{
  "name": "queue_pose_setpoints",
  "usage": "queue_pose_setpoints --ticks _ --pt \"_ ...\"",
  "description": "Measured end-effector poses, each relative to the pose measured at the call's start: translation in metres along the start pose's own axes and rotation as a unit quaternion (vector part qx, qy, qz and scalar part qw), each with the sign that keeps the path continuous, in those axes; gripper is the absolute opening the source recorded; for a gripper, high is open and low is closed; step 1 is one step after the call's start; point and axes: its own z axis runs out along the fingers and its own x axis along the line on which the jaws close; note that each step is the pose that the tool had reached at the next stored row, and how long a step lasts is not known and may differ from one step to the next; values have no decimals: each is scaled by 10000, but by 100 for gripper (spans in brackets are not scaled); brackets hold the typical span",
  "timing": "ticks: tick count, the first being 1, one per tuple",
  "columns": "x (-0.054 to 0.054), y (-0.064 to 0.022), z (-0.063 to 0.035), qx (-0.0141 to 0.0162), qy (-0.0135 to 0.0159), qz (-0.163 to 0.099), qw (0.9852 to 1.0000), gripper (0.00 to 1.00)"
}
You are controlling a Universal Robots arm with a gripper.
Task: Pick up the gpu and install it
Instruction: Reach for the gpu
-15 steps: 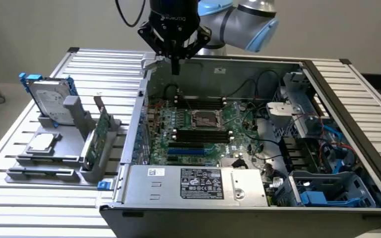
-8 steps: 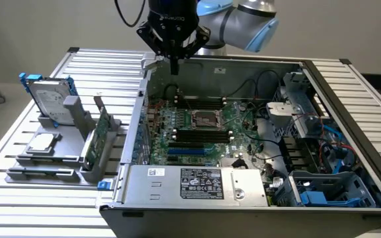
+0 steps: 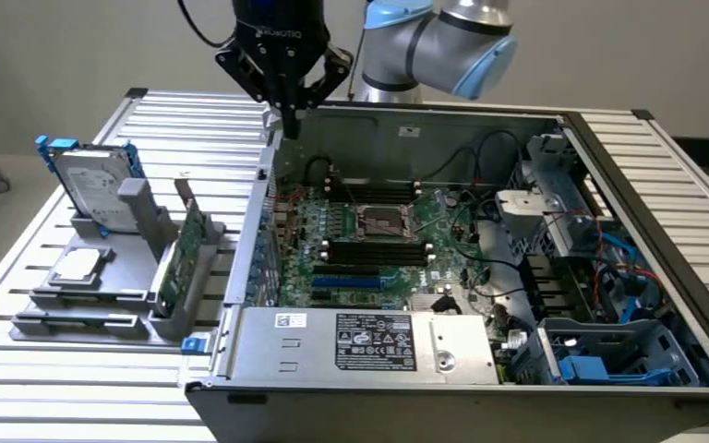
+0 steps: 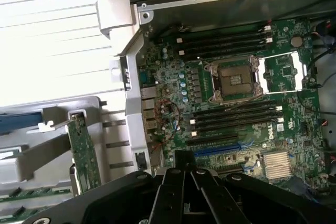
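Note:
The gpu (image 3: 180, 256), a thin green card, stands on edge in the grey holder (image 3: 121, 309) at the exterior view's left, outside the computer case. In the wrist view the gpu (image 4: 83, 153) shows its green circuit face between the holder's posts. My gripper (image 3: 291, 125) hangs above the case's back left corner, well above and behind the card, touching nothing. Its fingers (image 4: 182, 174) are pressed together, shut and holding nothing.
The open computer case (image 3: 650, 212) holds the motherboard (image 3: 367, 235) with an empty CPU socket (image 4: 233, 80) and a blue slot (image 4: 218, 149). On the holder, a silver hard drive with a blue frame (image 3: 90, 189) and a CPU chip (image 3: 78, 266). All rests on a slatted table (image 3: 34, 378).

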Motion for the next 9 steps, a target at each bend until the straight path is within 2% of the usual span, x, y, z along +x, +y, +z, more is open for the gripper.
queue_pose_setpoints --ticks 9 --pt "407 -69 38 2 0 0 10000 11"
